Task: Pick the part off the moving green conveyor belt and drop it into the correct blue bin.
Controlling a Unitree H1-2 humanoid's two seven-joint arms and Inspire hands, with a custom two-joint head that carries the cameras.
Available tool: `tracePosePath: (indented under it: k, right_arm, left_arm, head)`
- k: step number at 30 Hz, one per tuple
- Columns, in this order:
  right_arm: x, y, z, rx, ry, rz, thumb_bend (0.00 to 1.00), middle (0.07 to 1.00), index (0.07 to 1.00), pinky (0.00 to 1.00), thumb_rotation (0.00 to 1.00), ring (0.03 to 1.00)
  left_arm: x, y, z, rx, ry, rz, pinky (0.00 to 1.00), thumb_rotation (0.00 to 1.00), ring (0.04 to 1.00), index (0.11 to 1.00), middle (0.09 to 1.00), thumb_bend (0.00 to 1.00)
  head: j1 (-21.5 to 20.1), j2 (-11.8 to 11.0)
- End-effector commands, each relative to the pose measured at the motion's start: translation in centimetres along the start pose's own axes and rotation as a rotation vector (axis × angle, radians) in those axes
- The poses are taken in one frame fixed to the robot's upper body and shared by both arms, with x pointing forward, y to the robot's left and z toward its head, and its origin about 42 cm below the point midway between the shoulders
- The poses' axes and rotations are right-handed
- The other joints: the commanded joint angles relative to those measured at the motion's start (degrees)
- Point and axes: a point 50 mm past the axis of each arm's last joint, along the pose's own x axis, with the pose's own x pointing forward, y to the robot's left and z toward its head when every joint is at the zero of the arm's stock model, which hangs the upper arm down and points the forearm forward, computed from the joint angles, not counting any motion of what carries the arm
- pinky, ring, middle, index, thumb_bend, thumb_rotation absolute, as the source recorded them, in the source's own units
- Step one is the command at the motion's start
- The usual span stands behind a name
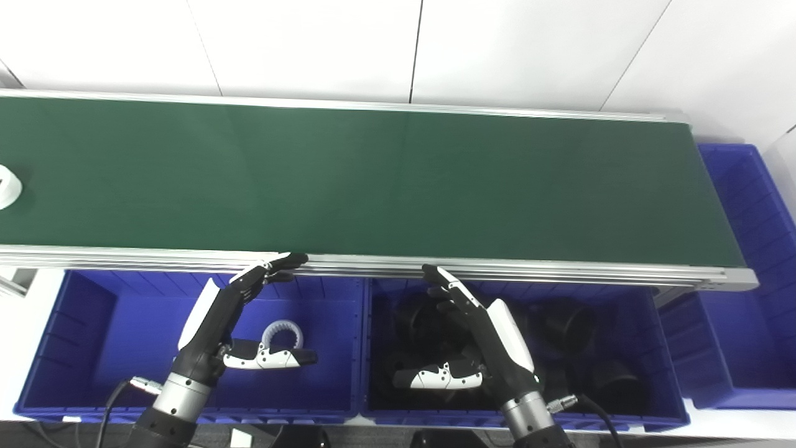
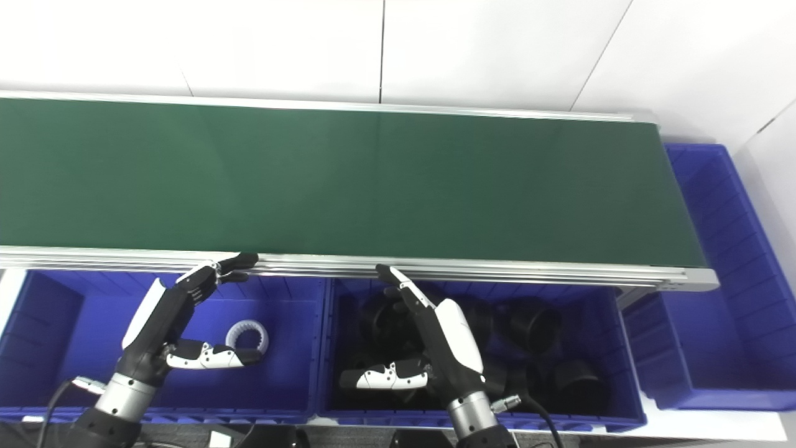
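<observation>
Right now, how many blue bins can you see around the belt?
3. One bin sits below the belt's near edge under the left hand, one bin under the right hand, and one bin stands past the belt's right end.

Cut off by the left picture edge: white part [image 1: 7, 186] on the conveyor belt [image 1: 373, 180], far left of the left hand's fingertips [image 1: 292, 260]; shape unclear.

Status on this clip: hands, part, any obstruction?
Left hand and right hand open, empty, over the bins. White part at belt's far left edge, untouched. Nothing blocking.
</observation>
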Motion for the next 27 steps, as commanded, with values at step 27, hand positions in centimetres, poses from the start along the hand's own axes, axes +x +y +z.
tracePosePath:
  k: [27]
  right_arm:
    - [-0.3,-1.9,-2.8,0.035,-0.028,-0.033,0.88,0.891,0.925,0.78,0.27,0.854]
  left_arm:
    - [1.6,-2.5,-0.5,0.015,-0.019,0.007,0.64,0.26,0.721,0.77,0.772,1.0]
  head:
    - [25.7,-11.4]
